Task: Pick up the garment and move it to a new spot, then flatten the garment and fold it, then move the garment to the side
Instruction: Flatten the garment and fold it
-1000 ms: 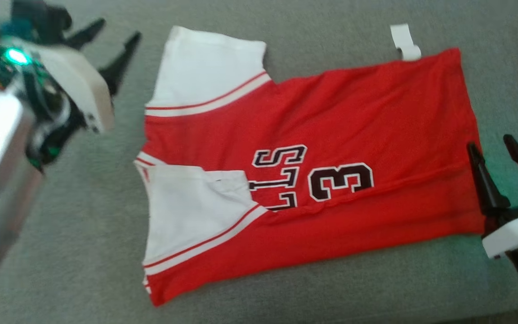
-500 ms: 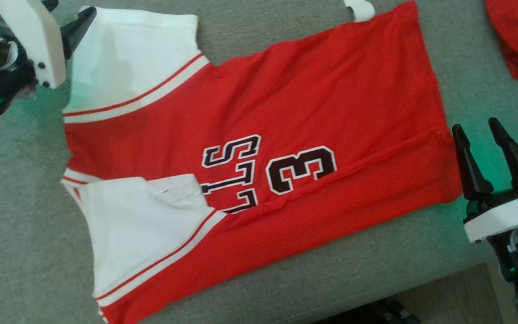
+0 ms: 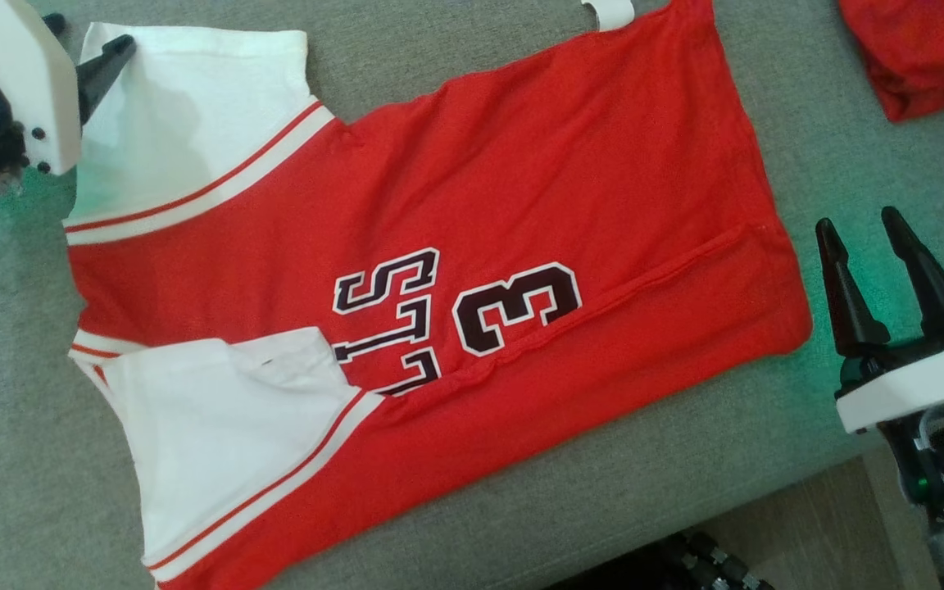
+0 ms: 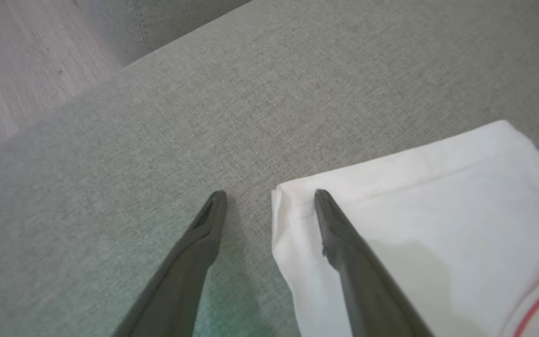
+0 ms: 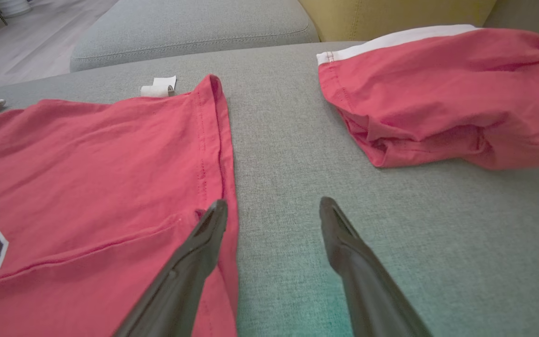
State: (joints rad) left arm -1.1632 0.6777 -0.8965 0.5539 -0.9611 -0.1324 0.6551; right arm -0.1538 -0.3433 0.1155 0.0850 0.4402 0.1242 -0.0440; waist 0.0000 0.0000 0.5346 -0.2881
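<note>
The garment [image 3: 439, 205] is a red jersey with white sleeves and dark lettering, lying folded lengthwise and flat on the grey sofa cushion [image 3: 13, 410]. My left gripper [image 3: 83, 41] is open at the far white sleeve [image 4: 414, 210]. In the left wrist view this gripper [image 4: 269, 194] straddles the sleeve's corner, one finger over the cloth and one over the cushion. My right gripper [image 3: 857, 220] is open beside the jersey's hem. Seen from the right wrist, it [image 5: 273, 202] has its left finger over the hem edge of the red cloth [image 5: 87, 164].
A second red garment [image 3: 923, 49] lies bunched on the cushion to the right of the hem [image 5: 438, 93]. A white tag [image 3: 607, 12] sticks out at the jersey's far edge. The cushion's front edge and wooden floor [image 3: 808, 524] are at lower right. A yellow cushion [image 5: 391, 14] stands behind.
The head camera has swung, shifting the whole picture left and up. My left gripper has come from beside the jersey onto the far sleeve's corner. The right gripper stays by the hem.
</note>
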